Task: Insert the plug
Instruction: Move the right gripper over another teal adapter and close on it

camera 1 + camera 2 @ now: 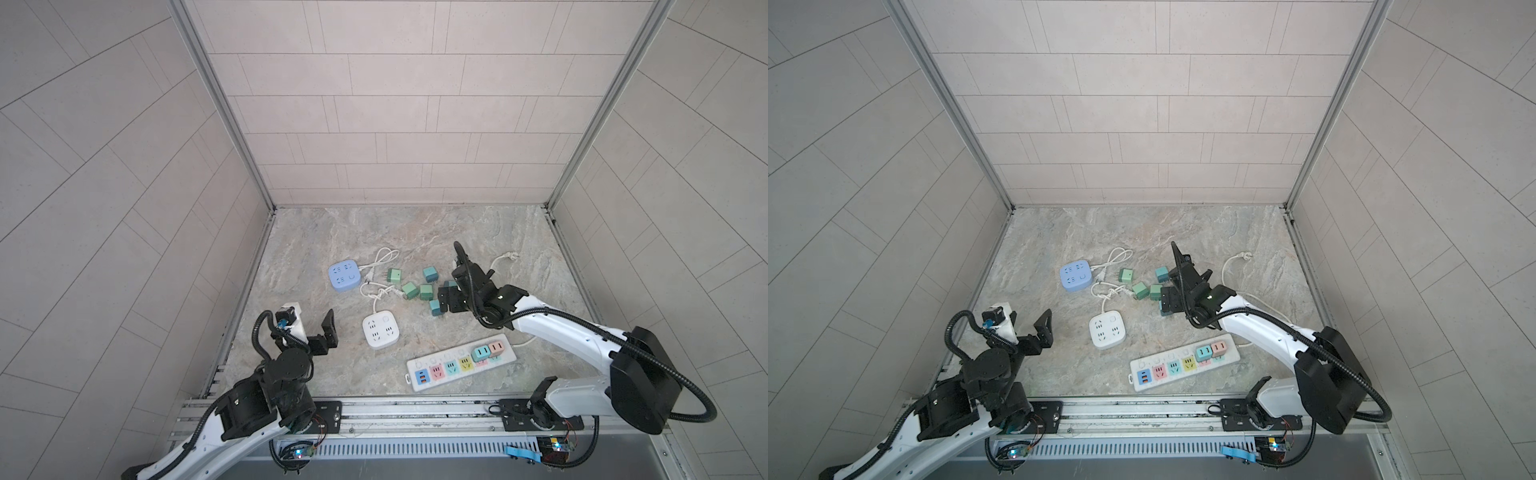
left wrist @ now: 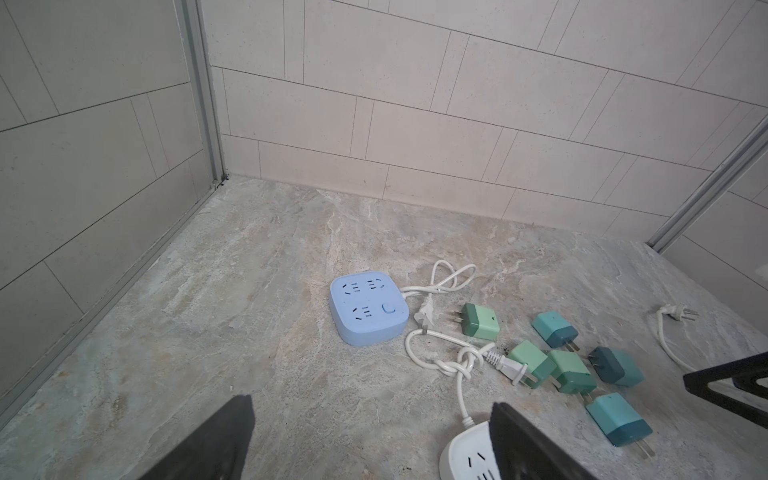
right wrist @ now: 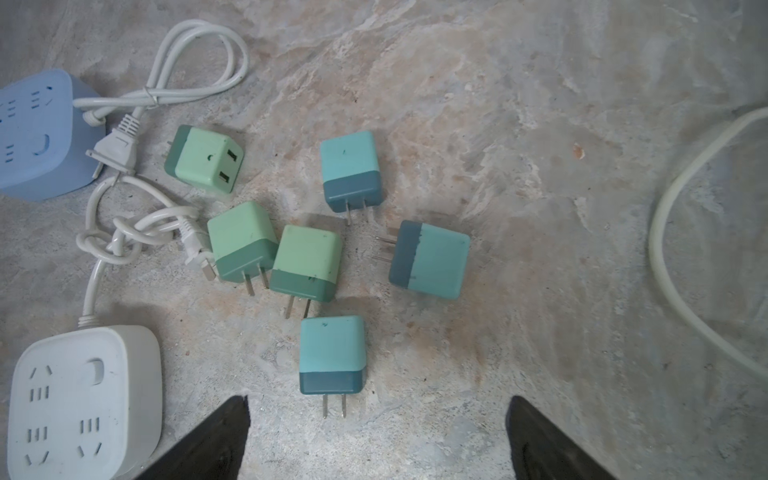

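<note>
**Both grippers empty; no plug taken up**

Right arm was stretched out over the table (image 1: 353, 232), wrist pitched down. Right gripper (image 3: 378, 401) stood spread wide, holding nothing, above six loose plugs (image 3: 307, 266). The nearest teal plug (image 3: 331, 353) lay flat, prongs toward its fingers, untouched. Left arm was folded near the front rail (image 1: 415, 411), left gripper (image 2: 374, 415) wide apart, empty, beside the white socket (image 1: 379, 329). The strip (image 1: 440, 357) carried two seated plugs (image 1: 488, 351).

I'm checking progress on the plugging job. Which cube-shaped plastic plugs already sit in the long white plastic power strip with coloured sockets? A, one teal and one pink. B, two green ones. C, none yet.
A: a teal cube-shaped plastic plug and a pink cube-shaped plastic plug stand side by side at one end of the long white plastic power strip.
</note>
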You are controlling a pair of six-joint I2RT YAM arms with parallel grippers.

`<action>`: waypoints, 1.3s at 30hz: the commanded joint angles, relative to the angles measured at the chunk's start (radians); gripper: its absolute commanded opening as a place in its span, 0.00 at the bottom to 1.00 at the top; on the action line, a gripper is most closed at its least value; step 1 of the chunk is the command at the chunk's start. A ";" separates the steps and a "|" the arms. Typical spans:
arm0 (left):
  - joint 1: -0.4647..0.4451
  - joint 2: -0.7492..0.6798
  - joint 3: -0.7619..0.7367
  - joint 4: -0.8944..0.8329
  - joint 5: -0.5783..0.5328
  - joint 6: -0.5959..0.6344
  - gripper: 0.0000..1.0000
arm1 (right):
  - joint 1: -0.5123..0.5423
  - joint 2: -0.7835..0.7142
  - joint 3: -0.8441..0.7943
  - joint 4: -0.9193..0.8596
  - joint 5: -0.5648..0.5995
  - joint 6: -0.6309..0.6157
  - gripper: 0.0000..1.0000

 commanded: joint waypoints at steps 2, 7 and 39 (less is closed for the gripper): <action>0.004 0.115 -0.001 0.050 0.038 0.001 0.94 | 0.037 0.085 0.081 -0.065 0.017 -0.037 0.96; 0.003 0.279 0.025 0.107 0.062 0.015 0.94 | 0.056 0.194 0.136 -0.081 0.022 -0.043 0.94; 0.003 0.267 0.017 0.114 0.059 0.018 0.93 | 0.071 0.464 0.195 -0.058 -0.015 -0.040 0.59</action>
